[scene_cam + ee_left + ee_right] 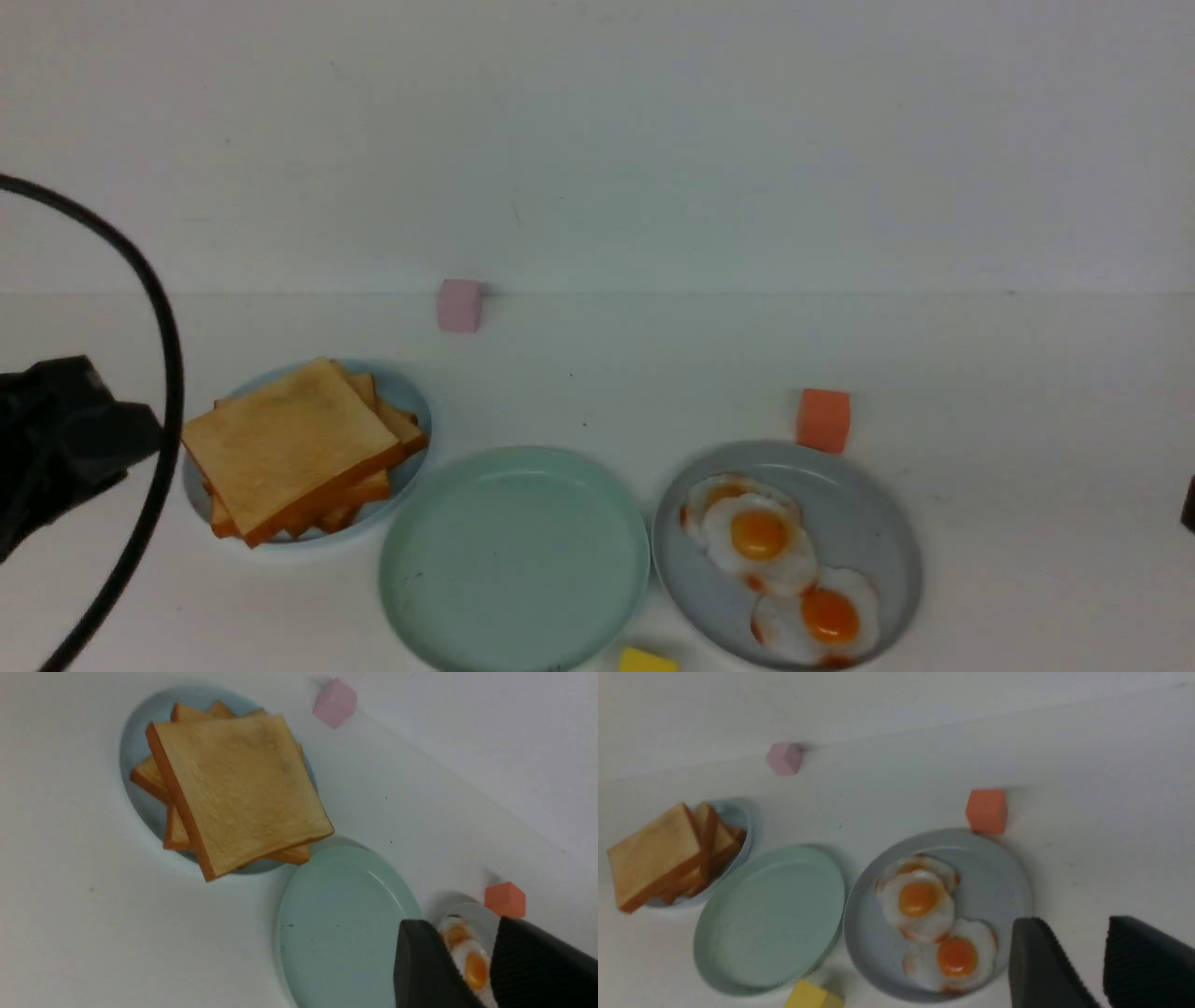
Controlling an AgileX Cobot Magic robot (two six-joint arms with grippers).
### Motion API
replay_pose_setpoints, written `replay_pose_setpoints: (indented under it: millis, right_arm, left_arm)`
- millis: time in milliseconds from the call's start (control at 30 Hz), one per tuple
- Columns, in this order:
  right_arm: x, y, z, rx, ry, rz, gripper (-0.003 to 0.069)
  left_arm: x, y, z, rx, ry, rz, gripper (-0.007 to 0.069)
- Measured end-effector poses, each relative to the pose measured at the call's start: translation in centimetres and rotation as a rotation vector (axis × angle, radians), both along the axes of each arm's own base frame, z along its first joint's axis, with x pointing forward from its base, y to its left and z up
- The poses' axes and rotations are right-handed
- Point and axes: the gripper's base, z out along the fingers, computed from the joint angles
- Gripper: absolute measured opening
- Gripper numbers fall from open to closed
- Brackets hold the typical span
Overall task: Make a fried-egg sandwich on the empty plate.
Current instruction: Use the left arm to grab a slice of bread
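Note:
The empty plate [513, 560], pale mint green, lies at the front middle with nothing on it; it also shows as the empty plate [336, 933] and the empty plate [770, 914] in the wrist views. No fried-egg sandwich is in view. Loose toast slices [289, 439] are piled on a pale blue plate [414, 399] to its left. Fried eggs [758, 534] overlap on a grey-blue plate [873, 532] to its right. My left gripper [460, 926] hangs open and empty, high above the table. My right gripper [1078, 924] is open and empty too, beside the egg plate.
A pink cube [459, 305] stands at the back wall, an orange cube [823, 420] behind the egg plate, a yellow cube [647, 661] at the front edge. The left arm's black body [65, 439] and a cable [159, 392] fill the far left.

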Motion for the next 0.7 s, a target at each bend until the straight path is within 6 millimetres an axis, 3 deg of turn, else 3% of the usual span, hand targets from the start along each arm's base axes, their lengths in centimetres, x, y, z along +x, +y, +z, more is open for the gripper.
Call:
replay_pose_setpoints:
  millis: [233,333,467,633,700]
  right_arm:
    - [-1.7,1.0,-1.3,0.036,0.255,0.103,0.0241]
    - [-1.8,1.4,-1.5,0.028,0.334,0.138,0.0241]
    - [-1.2,2.6,-1.3,0.010,0.440,0.217,0.0241]
    - [-0.1,3.6,-0.8,0.016,0.450,0.275,0.0241]
    - [0.2,4.0,-0.6,0.046,0.445,0.282,0.0242]
  left_arm:
    - [4.8,-0.8,-1.9,-0.087,0.218,-0.040,0.0238]
    - [6.0,-0.5,-1.2,-0.062,0.255,-0.079,0.0238]
    - [9.4,2.5,-0.6,-0.024,0.350,-0.093,0.0238]
    - [12.8,6.9,-2.9,-0.053,0.443,-0.147,0.0238]
    - [13.7,7.8,-3.7,-0.062,0.444,-0.157,0.0244]
